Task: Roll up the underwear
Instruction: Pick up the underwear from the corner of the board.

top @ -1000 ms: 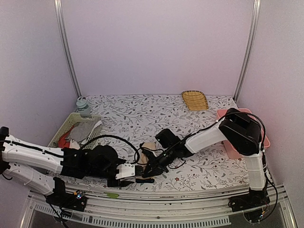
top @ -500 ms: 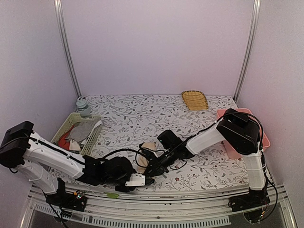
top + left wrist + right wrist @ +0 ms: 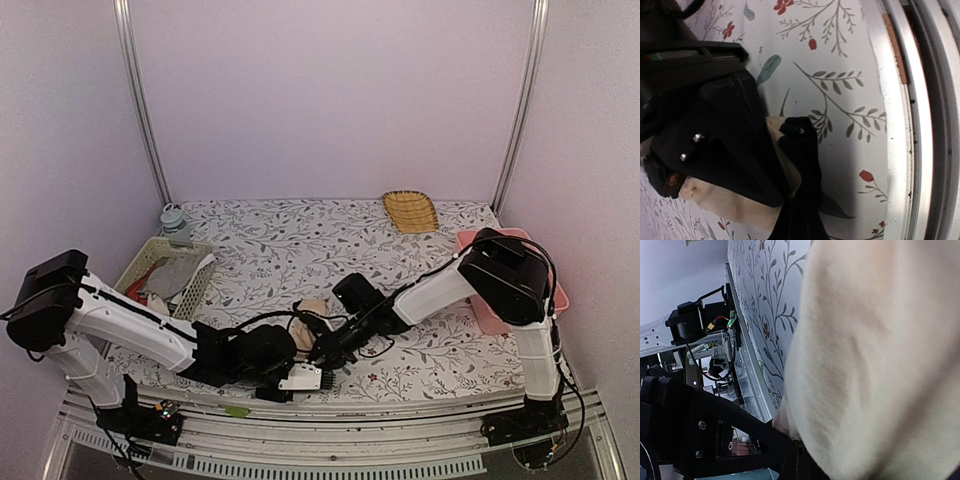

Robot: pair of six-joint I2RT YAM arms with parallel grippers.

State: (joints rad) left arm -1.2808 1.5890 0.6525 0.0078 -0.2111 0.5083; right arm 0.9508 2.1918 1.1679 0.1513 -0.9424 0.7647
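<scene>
At about 9 o'clock on the table (image 3: pixel 260 235) the basket (image 3: pixel 205 284) held the spare briefs. I was working on the underwear (image 3: pixel 313 309), the beige pair, which lay bunched close to the 6 o'clock edge near the middle.

My left gripper (image 3: pixel 308 378) reached in from 9 o'clock and sat at 6 o'clock of the visible beige patch. Its fingers were closed together. In the left wrist view the black edging (image 3: pixel 802 165) ran down toward where they met, so I judged them pinched on that hem. The contact itself was hidden.

The right gripper (image 3: pixel 327 352) came in from 2 o'clock, just above the left one. Its fingers were closed too, and its wrist view was filled with beige cloth running into them — clamped on the fabric, as far as I could tell.

I judged the piece light, limp and a little stretchy. It won't hold a shape alone and will slip out of a shallow pinch. The firmer elastic hem was the sensible hold, with both corners gripped evenly so the roll stays straight.

Against a second before, the left gripper had moved down and slightly right, and its fingers had gone from apart to shut — the right arm had scarcely shifted.
</scene>
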